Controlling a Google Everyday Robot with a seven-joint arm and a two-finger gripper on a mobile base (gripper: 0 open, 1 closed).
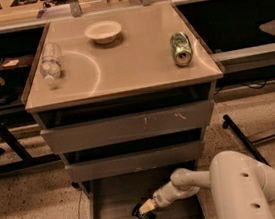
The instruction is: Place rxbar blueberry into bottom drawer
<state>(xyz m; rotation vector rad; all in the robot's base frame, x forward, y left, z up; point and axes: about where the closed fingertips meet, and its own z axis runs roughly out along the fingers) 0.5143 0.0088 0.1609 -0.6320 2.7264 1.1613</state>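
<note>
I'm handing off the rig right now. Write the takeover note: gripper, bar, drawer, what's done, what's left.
Gripper: low inside the open bottom drawer, tip right at the bar. It no longer grips the bar.
Bar: inside the drawer, near the middle of its floor.
Done: bar brought into the drawer.
Left: pull the arm out.
Can, bottle and bowl sit on top; not part of the job.
</note>
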